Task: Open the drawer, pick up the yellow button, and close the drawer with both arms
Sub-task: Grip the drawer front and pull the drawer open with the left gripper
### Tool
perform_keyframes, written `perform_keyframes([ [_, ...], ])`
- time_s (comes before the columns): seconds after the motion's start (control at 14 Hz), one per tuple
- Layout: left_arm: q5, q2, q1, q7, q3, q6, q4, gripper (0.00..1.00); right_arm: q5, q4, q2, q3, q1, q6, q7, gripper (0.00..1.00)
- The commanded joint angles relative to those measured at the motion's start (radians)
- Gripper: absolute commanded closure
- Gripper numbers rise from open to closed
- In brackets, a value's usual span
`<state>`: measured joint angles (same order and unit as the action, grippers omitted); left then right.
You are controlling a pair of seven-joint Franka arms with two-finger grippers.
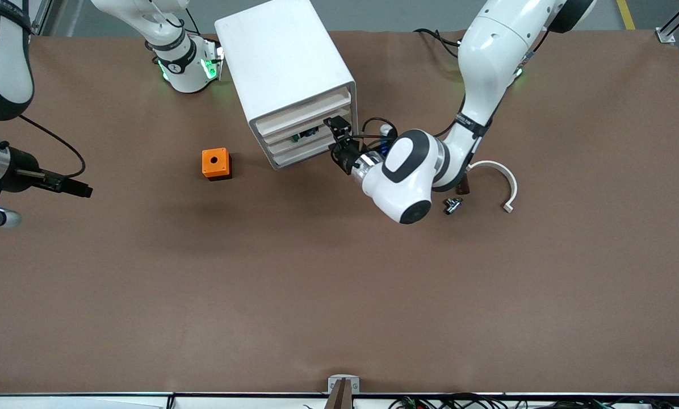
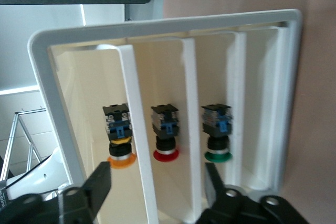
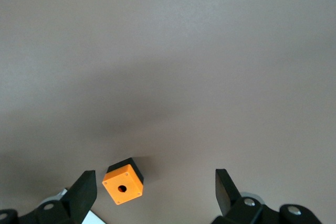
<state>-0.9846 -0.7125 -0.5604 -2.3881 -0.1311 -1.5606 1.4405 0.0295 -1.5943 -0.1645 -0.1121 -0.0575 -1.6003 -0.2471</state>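
At the cabinet's [image 1: 285,68] front, left gripper [image 2: 157,190], fingers released, is lining up on the button [image 2: 119,137]; right gripper [image 3: 155,187] is waiting over the counter [image 1: 339,295], fingers released; next, clench.

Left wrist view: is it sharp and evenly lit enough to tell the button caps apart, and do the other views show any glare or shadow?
Left wrist view: buttons sharp, caps distinct; left gripper soft-edged. Front view: even light, faint shadow near the orange box. Right wrist view: right gripper blurred; broad soft shadow on the table.
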Motion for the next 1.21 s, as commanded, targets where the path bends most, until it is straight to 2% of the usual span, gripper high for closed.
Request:
perform_keyframes([
  [0.0, -0.061, -0.024, -0.007, -0.028, 0.001, 0.056, -0.02, 0.29, 0.009, 0.004, 0.01, 0.0, -0.016, 0.017, -0.069, 0.0],
  [0.07, -0.078, -0.031, -0.018, -0.029, 0.001, 0.059, -0.019, 0.35, 0.009, 0.004, 0.01, 0.0, -0.016, 0.019, -0.07, 0.0],
  [0.29, -0.08, -0.047, -0.041, -0.068, 0.001, 0.06, -0.019, 0.36, 0.009, 0.004, 0.01, 0.0, -0.015, 0.019, -0.072, 0.0],
  [0.43, -0.08, -0.065, -0.056, -0.107, 0.001, 0.06, -0.02, 0.41, 0.009, 0.002, 0.01, 0.0, -0.015, 0.02, -0.072, 0.0],
  [0.71, -0.08, -0.065, -0.062, -0.118, 0.001, 0.062, -0.023, 0.83, 0.01, 0.002, 0.01, 0.0, -0.015, 0.02, -0.073, 0.0],
  [0.93, -0.077, -0.062, -0.056, -0.131, 0.005, 0.083, -0.025, 0.97, 0.01, 0.0, 0.011, 0.0, -0.016, 0.02, -0.081, 0.0],
  [1.14, -0.072, -0.058, -0.024, -0.137, 0.043, 0.089, -0.052, 0.99, 0.01, 0.0, 0.01, 0.0, -0.016, 0.02, -0.081, 0.0],
])
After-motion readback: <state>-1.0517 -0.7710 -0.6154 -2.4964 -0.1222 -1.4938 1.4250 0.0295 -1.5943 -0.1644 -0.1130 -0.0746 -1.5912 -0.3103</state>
